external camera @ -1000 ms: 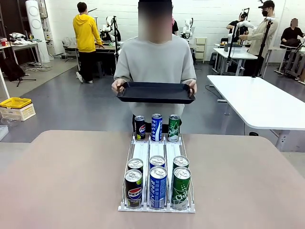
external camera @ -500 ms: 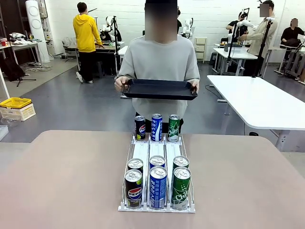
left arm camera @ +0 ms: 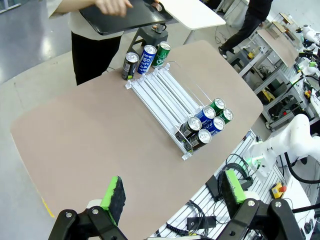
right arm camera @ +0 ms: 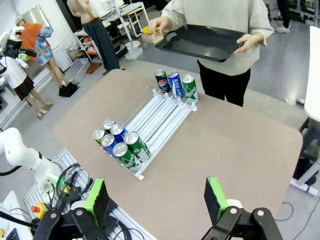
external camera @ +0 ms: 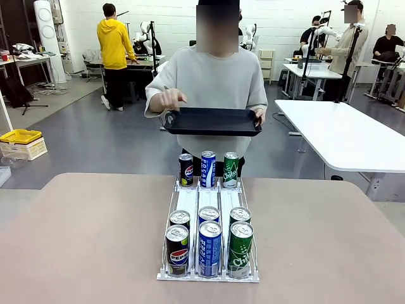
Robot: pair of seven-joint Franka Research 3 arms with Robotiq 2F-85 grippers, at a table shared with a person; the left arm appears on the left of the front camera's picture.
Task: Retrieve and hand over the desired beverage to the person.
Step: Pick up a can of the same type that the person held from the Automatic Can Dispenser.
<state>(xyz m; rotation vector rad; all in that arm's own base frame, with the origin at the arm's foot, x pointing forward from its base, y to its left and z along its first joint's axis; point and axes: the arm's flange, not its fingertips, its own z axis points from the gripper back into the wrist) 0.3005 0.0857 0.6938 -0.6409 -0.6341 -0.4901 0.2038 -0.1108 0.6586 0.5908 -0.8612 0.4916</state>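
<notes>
Several cans stand in a white three-lane rack (external camera: pixel 208 202) on the table: black Pepsi cans (external camera: pixel 178 250), blue cans (external camera: pixel 209 248) and green cans (external camera: pixel 240 249), some at the near end and one of each at the far end (external camera: pixel 207 168). Beyond the far edge the person (external camera: pixel 212 76) holds a black tray (external camera: pixel 212 121) with one hand, the other hand (external camera: pixel 169 99) raised above its rim. My left gripper (left arm camera: pixel 173 189) hangs open high above the table, far from the rack (left arm camera: pixel 165 92). My right gripper (right arm camera: pixel 156 194) is open too, well above the rack (right arm camera: pixel 155 117).
The tan table (external camera: pixel 82 240) has wide bare areas on both sides of the rack. A white table (external camera: pixel 342 133) stands at the back right and a yellow crate (external camera: pixel 21 136) sits on the floor at the left. Other people work far behind.
The person has shifted slightly right with the tray and lifted one hand off its edge. The cans and rack have not moved.
</notes>
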